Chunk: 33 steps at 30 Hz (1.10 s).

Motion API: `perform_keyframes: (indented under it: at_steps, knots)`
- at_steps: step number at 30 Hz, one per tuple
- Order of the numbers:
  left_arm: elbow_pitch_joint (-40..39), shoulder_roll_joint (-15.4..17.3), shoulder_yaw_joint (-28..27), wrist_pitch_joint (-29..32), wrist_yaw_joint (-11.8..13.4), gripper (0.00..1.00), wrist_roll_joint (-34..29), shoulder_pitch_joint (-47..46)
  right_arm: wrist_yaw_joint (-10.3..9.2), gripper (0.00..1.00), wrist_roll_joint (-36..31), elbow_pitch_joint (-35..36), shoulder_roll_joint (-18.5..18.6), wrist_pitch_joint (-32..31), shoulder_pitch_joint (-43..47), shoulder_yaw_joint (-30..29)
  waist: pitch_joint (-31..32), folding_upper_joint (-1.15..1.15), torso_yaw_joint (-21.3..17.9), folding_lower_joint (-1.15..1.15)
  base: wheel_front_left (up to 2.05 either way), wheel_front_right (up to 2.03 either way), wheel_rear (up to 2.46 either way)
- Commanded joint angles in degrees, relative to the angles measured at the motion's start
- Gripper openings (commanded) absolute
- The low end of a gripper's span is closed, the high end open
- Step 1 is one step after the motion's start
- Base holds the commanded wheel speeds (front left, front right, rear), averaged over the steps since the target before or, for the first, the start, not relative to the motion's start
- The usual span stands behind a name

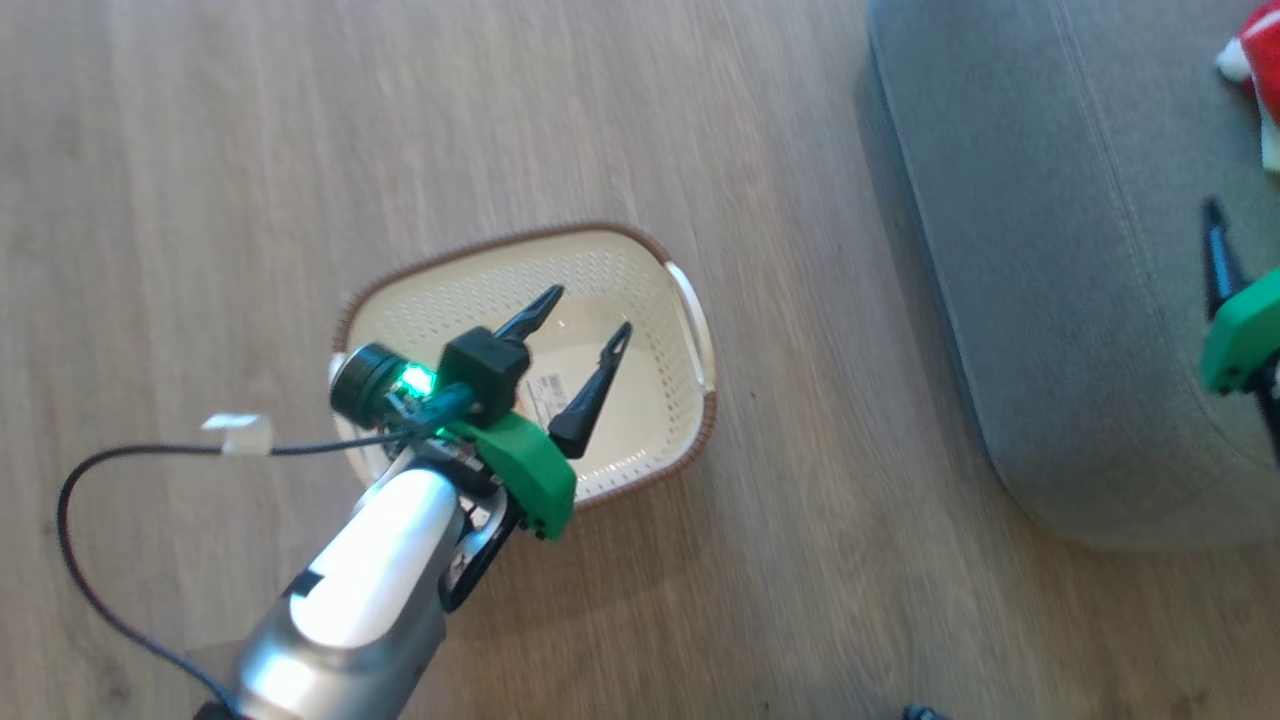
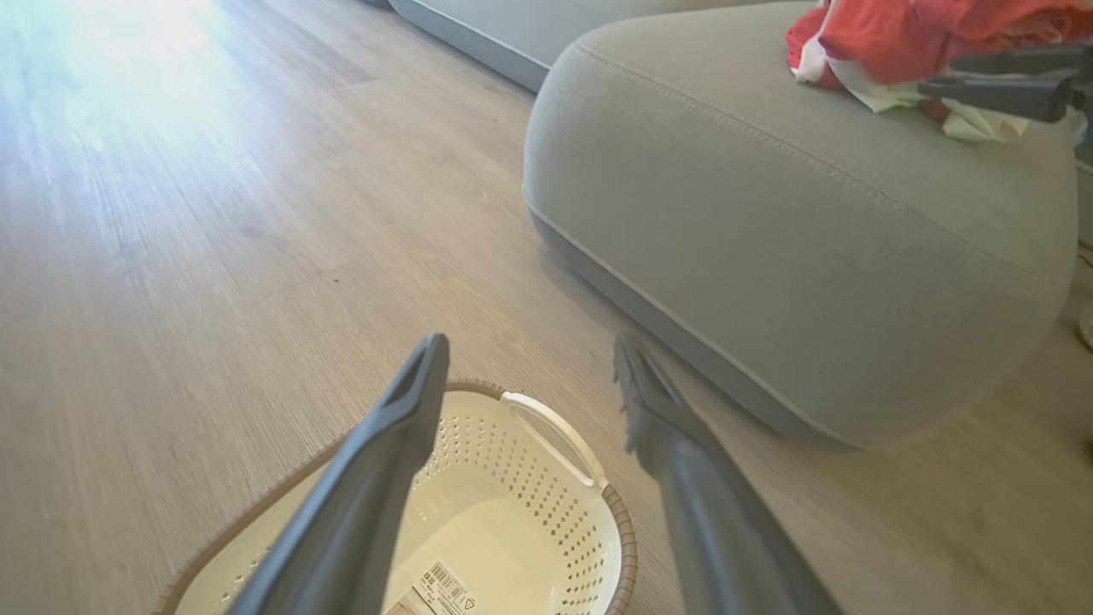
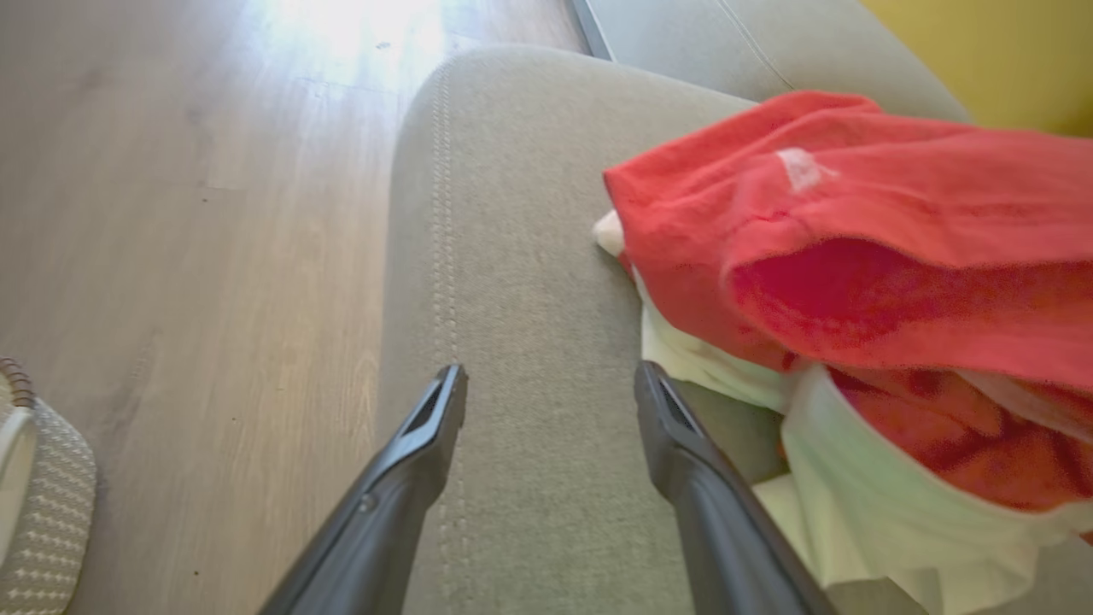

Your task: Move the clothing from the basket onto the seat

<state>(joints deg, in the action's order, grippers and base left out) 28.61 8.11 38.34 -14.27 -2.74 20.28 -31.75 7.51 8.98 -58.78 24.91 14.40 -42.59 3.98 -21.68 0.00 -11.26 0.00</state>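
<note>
The cream basket (image 1: 640,270) with a brown rim stands on the wood floor with no garment in it, only a label sticker on its bottom. My left gripper (image 1: 590,325) hovers over it, open, nothing between its fingers; the left wrist view shows the basket (image 2: 512,512) below the fingertips. The red clothing (image 3: 854,256) with white trim lies heaped on the grey seat (image 3: 529,299). My right gripper (image 3: 551,397) is open just left of the heap, above the seat's stitching, holding nothing. In the head view the seat (image 1: 1050,250) is at the right, with the clothing (image 1: 1255,60) at its edge.
Bare wood floor (image 1: 200,200) surrounds the basket. A black cable (image 1: 100,480) with a white tag loops beside my left forearm. A gap of floor separates the basket and the seat. A second grey cushion (image 3: 734,43) and a yellow surface lie beyond the seat.
</note>
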Motion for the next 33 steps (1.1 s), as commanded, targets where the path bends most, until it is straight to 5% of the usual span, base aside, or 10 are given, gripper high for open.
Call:
perform_keyframes:
  at_steps: [1,15,33]
  knots:
    - [-1.7,0.2,-3.8,-0.7,0.7,1.00,1.0,0.8,-0.02,1.00,1.7,3.2,0.8,0.6,2.2,2.4,3.6,0.00,2.8,0.00,0.00,0.00,0.00]
    - [-0.5,-0.1,-18.8,-0.7,2.9,1.00,-0.2,12.1,-0.02,1.00,10.2,18.0,-2.2,0.6,13.9,7.5,14.9,0.00,10.3,0.00,0.00,0.00,0.00]
    - [-3.1,-1.5,-34.7,-0.7,5.3,1.00,-6.1,22.0,-0.02,1.00,7.5,29.9,-12.8,0.6,25.7,4.9,21.7,0.00,12.4,0.00,0.00,0.00,0.00]
